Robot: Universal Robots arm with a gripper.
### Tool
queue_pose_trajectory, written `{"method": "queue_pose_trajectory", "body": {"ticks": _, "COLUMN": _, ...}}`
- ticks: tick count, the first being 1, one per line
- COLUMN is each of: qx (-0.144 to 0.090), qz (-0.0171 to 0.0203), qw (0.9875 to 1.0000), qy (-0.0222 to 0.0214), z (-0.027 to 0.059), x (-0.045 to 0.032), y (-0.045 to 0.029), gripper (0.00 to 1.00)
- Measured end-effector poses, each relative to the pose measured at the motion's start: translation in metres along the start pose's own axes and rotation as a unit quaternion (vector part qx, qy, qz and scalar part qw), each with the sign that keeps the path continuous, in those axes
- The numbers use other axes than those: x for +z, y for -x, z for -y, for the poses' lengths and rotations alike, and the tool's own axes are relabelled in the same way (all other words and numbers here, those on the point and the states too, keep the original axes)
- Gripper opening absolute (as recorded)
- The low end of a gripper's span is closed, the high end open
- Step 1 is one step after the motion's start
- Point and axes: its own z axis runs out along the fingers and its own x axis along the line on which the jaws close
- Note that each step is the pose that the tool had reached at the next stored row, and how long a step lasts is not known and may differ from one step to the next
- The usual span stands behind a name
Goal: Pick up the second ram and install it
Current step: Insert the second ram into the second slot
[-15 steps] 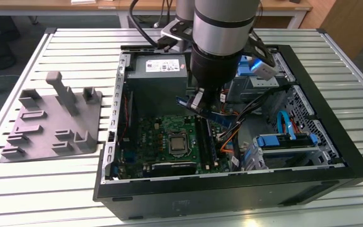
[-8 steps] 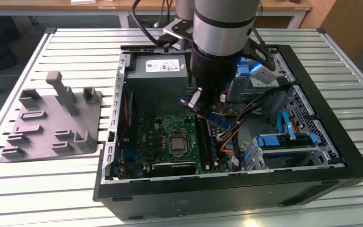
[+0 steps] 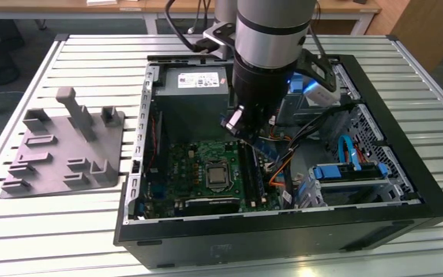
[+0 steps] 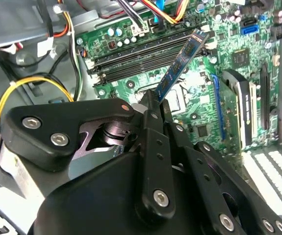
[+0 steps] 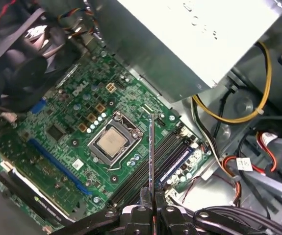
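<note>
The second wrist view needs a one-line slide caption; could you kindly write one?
Hand holds the second ram over the long slots of the motherboard.

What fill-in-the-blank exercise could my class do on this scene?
1. The gripper is ____ on the ram.
2. The ram is over the ____ motherboard.
3. The grey block lies ____ the case.

Missing words: shut; green; outside.
</note>
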Motion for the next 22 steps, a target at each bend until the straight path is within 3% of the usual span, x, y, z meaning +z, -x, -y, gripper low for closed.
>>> {"method": "queue_pose_trajectory", "body": {"ticks": 6, "qx": 0.042, "qz": 0.0002, "qw": 0.9991, "qy": -0.0016, "z": 0.0000, "x": 0.0005, "y": 0.0000, "gripper": 0.14}}
{"method": "queue_pose_trajectory", "body": {"ticks": 11, "qx": 0.075, "qz": 0.0004, "qw": 0.9972, "qy": -0.0029, "z": 0.0000, "x": 0.0009, "y": 0.0000, "gripper": 0.14}}
{"method": "queue_pose_trajectory", "body": {"ticks": 17, "qx": 0.117, "qz": 0.0006, "qw": 0.9932, "qy": -0.0046, "z": 0.0000, "x": 0.0014, "y": -0.0001, "gripper": 0.14}}
{"method": "queue_pose_trajectory", "body": {"ticks": 22, "qx": 0.151, "qz": 0.0008, "qw": 0.9886, "qy": -0.0059, "z": 0.0000, "x": 0.0018, "y": -0.0001, "gripper": 0.14}}
